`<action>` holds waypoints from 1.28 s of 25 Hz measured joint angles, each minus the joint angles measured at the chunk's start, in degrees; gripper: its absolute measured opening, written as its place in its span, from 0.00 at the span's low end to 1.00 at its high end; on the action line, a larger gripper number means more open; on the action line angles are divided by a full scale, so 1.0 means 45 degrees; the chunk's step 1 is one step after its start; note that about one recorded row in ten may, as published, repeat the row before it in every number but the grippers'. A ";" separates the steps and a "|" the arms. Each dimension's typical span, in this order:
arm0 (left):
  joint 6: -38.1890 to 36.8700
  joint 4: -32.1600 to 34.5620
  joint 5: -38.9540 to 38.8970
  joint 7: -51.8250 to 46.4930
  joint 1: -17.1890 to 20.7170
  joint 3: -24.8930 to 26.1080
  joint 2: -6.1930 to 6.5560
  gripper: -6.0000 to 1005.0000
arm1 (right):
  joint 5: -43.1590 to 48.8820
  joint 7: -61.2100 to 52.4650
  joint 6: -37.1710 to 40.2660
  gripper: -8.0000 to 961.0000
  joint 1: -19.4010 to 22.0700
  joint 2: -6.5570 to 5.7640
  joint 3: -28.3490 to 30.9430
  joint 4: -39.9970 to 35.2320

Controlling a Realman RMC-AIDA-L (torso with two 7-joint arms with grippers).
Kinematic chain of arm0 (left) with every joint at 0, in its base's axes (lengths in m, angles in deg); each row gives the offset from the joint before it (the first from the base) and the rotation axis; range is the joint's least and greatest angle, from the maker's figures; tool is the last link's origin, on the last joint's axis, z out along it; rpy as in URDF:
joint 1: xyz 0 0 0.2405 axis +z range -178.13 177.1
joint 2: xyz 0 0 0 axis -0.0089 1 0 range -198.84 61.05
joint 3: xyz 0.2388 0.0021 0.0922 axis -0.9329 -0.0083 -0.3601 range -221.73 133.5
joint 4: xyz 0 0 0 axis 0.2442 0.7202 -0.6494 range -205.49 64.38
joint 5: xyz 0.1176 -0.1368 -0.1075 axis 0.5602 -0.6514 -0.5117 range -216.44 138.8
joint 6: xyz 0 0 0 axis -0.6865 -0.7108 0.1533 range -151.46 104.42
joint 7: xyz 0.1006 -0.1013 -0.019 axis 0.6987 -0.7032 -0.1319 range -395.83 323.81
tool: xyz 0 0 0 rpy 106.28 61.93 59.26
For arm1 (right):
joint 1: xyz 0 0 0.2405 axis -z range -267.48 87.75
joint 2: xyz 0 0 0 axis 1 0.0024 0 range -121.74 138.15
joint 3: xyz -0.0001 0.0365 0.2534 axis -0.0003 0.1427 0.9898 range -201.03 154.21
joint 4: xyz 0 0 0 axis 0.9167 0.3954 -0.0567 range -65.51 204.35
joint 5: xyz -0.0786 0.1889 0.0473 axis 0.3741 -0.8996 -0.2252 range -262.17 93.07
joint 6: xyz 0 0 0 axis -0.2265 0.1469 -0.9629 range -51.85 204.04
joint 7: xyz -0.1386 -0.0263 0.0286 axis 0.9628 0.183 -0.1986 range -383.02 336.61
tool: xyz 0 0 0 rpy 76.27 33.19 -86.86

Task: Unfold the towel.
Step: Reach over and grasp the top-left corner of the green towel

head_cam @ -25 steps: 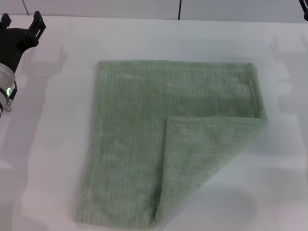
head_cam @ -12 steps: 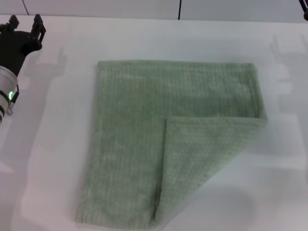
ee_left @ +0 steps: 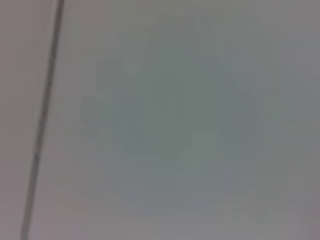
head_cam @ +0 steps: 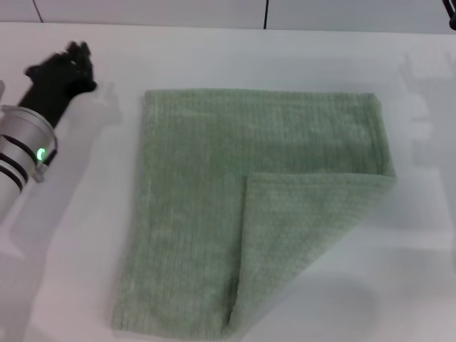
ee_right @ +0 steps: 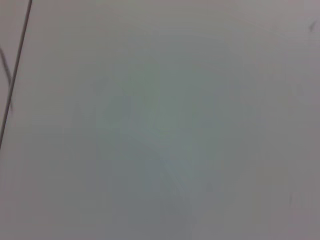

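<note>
The pale sage-green towel [head_cam: 214,199] lies flat on the white table [head_cam: 71,271] in the head view. Its near right corner is folded over into a triangular flap [head_cam: 299,235] lying on top of the rest. My left gripper [head_cam: 77,58] is above the table at the far left, a short way left of the towel's far left corner, and it is blurred. My right gripper shows only as a dark tip at the far right top edge [head_cam: 452,21]. Both wrist views show only plain pale surface.
A dark seam [head_cam: 266,14] runs up the wall behind the table. A thin dark line [ee_left: 42,120] crosses the left wrist view, and another [ee_right: 15,75] crosses the right wrist view.
My left arm has swung to the right and nearer, bringing its gripper closer to the towel's far left corner. The towel has not moved.
</note>
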 joint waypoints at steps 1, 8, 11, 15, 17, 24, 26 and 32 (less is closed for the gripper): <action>0.0073 -0.0002 0.0002 -0.0316 -0.0023 -0.0249 0.0018 0.25 | 0.0000 -0.0001 0.0000 0.83 -0.0001 0.0000 0.0000 0.0012; 0.0698 -0.0023 0.0011 -0.1593 -0.0176 -0.1901 0.0032 0.01 | 0.0000 0.0000 0.0000 0.83 -0.0020 0.0000 0.0000 -0.0022; 0.0966 -0.0024 0.0014 -0.1936 -0.0286 -0.2519 0.0022 0.01 | 0.0000 -0.0001 0.0000 0.83 -0.0028 -0.0001 0.0000 -0.0030; 0.1204 -0.0037 0.0014 -0.2244 -0.0416 -0.3084 -0.0006 0.00 | 0.0000 0.0000 -0.0001 0.83 -0.0054 -0.0001 0.0000 -0.0031; 0.1336 -0.0042 0.0014 -0.2275 -0.0485 -0.3256 -0.0012 0.00 | 0.0000 0.0000 -0.0008 0.83 -0.0059 0.0000 0.0000 -0.0041; 0.2790 -0.0353 0.0007 -0.2308 -0.0853 -0.3640 -0.0034 0.00 | 0.0000 0.0000 -0.0111 0.83 -0.0111 -0.0001 -0.0156 -0.0086; 0.3199 -0.0361 -0.0001 -0.2308 -0.1014 -0.3640 -0.0034 0.00 | 0.0000 0.0000 -0.0114 0.83 -0.0124 0.0000 -0.0164 -0.0094; 0.3857 -0.0368 -0.0005 -0.2273 -0.1304 -0.3638 -0.0048 0.00 | 0.0001 0.0000 -0.0137 0.83 -0.0156 0.0009 -0.0388 -0.0106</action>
